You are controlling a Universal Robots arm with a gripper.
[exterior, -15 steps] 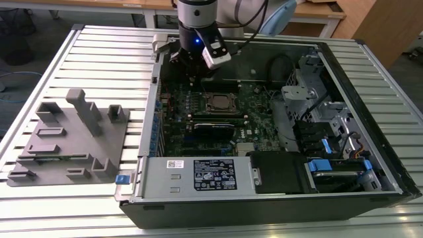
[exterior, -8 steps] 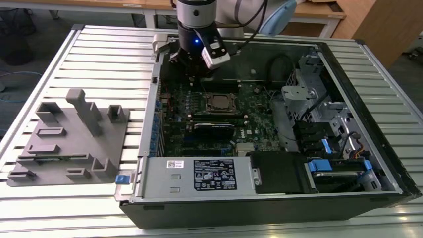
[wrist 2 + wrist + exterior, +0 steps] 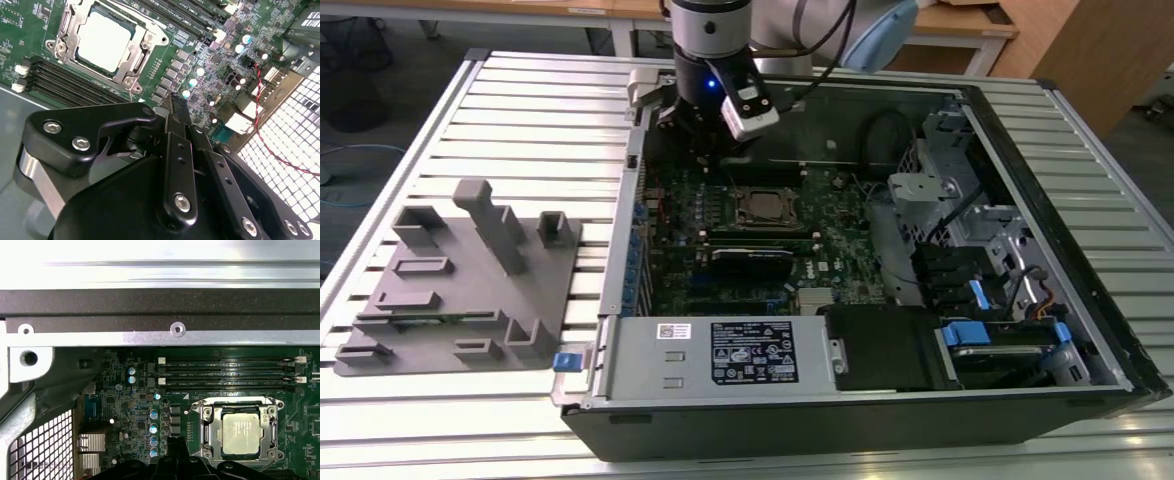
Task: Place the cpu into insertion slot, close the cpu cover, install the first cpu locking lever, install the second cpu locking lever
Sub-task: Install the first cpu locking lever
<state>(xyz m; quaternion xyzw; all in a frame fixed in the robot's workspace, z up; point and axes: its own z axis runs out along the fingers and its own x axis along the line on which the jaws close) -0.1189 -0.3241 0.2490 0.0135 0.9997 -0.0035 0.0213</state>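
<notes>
In the exterior view you see the arm (image 3: 714, 40) reaching into the open computer case (image 3: 854, 425), near the cpu (image 3: 763, 208) on the green board (image 3: 841, 230). In the second wrist view the gripper (image 3: 176, 102) is pressed together and empty, close to the insertion slot (image 3: 59, 46) but apart from it. In the first wrist view the cpu cover (image 3: 216, 435) lies flat around the seated cpu.

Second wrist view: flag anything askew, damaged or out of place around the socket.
Nothing stands out. The cpu lies flat and square in the insertion slot, with the cpu cover down around it. The tool hangs over the board beside it.
</notes>
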